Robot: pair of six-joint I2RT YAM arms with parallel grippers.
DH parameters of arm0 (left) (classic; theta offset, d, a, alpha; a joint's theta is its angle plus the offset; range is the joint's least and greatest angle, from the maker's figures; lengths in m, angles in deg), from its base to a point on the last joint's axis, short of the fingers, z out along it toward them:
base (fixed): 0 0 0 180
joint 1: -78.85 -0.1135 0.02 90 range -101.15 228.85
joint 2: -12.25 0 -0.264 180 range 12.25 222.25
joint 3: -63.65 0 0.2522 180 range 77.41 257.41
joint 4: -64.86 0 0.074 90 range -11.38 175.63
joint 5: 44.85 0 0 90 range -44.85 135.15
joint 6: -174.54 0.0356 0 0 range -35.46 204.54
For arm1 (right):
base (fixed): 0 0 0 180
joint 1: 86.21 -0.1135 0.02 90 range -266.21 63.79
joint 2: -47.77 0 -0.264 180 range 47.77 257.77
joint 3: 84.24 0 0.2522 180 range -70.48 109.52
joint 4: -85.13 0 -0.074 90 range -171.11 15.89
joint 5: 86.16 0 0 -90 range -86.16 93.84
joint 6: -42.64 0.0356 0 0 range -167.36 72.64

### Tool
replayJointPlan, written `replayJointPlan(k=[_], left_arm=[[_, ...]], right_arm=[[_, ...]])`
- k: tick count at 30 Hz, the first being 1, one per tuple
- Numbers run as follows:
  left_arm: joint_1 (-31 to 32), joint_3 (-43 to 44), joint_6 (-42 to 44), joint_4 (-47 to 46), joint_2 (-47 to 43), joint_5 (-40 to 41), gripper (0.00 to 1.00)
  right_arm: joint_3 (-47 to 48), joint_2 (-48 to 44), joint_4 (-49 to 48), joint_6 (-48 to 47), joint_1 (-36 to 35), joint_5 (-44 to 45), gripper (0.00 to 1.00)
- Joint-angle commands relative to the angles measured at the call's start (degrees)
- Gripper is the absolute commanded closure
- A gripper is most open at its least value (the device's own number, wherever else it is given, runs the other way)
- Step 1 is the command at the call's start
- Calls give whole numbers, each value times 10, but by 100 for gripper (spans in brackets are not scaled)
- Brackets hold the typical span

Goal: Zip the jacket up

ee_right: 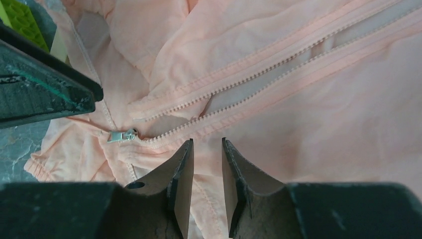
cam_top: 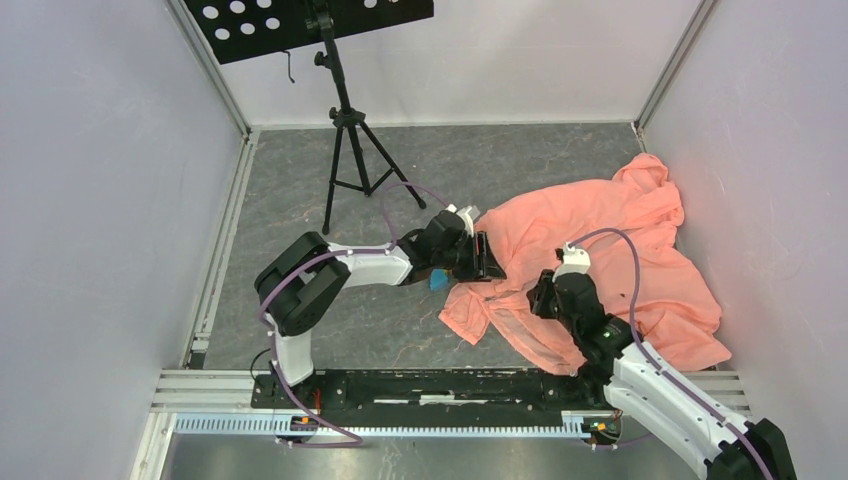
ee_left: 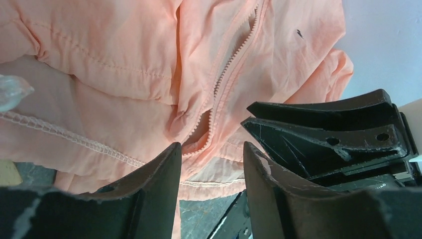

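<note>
The salmon-orange jacket (cam_top: 610,235) lies crumpled on the grey floor at the right. Its zipper (ee_right: 259,74) is open, with two pale tooth rows apart; the silver slider (ee_right: 122,135) sits at the bottom end. My left gripper (cam_top: 488,257) is open at the jacket's left edge, and in the left wrist view (ee_left: 211,149) its fingers straddle the hem below the zipper line (ee_left: 226,74). My right gripper (cam_top: 540,298) rests over the jacket's lower front. In the right wrist view (ee_right: 206,144) its jaws stand a little apart over fabric, just right of the slider.
A black tripod music stand (cam_top: 345,150) stands at the back left. White walls close in both sides. A metal rail (cam_top: 400,390) runs along the near edge. A small blue object (cam_top: 438,280) lies under the left gripper. The two grippers are close together.
</note>
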Motion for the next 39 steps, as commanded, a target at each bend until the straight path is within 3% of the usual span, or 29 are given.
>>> replayJointPlan(k=[1, 23, 27, 30, 33, 37, 39], left_arm=[[2, 19, -7, -1, 19, 12, 43], [8, 19, -41, -75, 82, -9, 62], [8, 21, -34, -80, 81, -13, 62], [8, 21, -26, -86, 81, -18, 64], [8, 21, -16, -88, 83, -24, 71], [7, 17, 3, -89, 83, -27, 78], [7, 16, 17, -88, 82, -30, 85]], right_arm=[[-11, 9, -33, 15, 1, -42, 68], [-10, 12, -50, -21, 1, -88, 67], [-18, 12, -79, -72, 1, -141, 54], [-20, 25, -85, -81, 1, -166, 51], [-17, 36, -75, -59, 1, -171, 52], [-20, 29, -79, 42, 0, -189, 57], [-31, 25, -94, 106, 1, -198, 47]])
